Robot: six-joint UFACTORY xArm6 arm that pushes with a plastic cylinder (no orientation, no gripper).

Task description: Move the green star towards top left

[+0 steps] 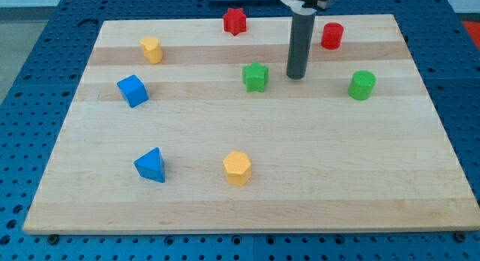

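The green star (256, 76) sits on the wooden board (247, 201), a little above the board's middle. My tip (295, 76) touches the board just to the view's right of the star, with a small gap between them. The dark rod rises straight up from the tip to the view's top edge.
A red star (235, 21) lies at the top centre, a red cylinder (332, 35) at the top right and a green cylinder (362, 85) at the right. A yellow block (151, 49) and a blue cube (133, 90) lie at the left. A blue triangle (151, 165) and a yellow hexagon (237, 168) lie lower down.
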